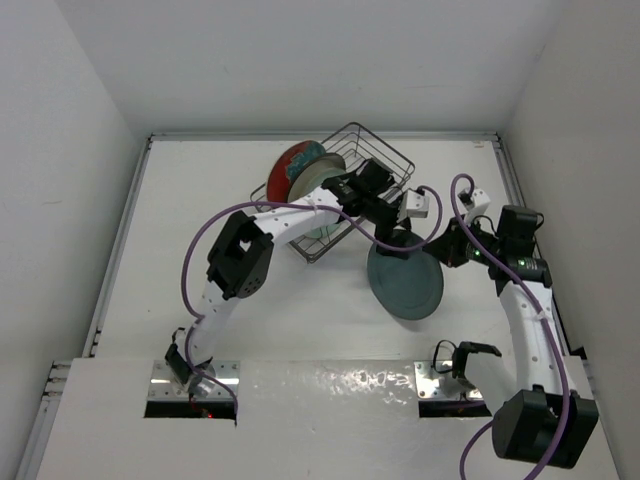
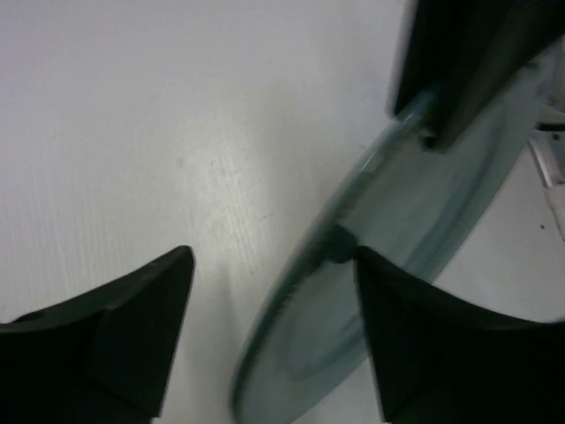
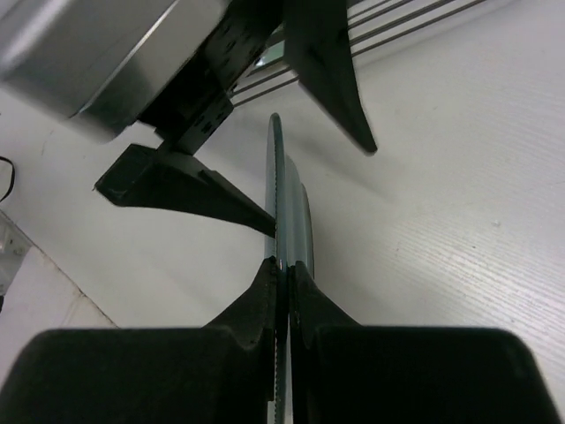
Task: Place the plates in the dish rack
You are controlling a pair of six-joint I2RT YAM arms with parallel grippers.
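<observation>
1. Using the dish rack (image 1: 390, 155) as the anchor: a red plate (image 1: 290, 165) is standing on edge inside it at its left end. A pale plate (image 1: 318, 178) is standing right beside the red one, also inside the rack.
2. The grey-teal plate (image 1: 405, 285) is sitting outside the rack, just off its near-right side, and it's tilting up on edge above the table (image 1: 200, 220). Honestly can't tell whether its bottom rim is touching the table or not.
3. The right gripper (image 3: 282, 269) is clamping that plate's rim on the side facing away from the rack. Its fingers are pinching tight with only the rim between them.
4. The left gripper (image 2: 272, 265) is hovering at the part of the rim nearest the rack. Its jaws are standing wide apart and straddling the rim, one finger on each face of the plate. In the left wrist view one finger looks to be brushing the rim, while the other is hanging well off it.
5. In the right wrist view, the rack's wires are showing just behind the left gripper's fingers.
</observation>
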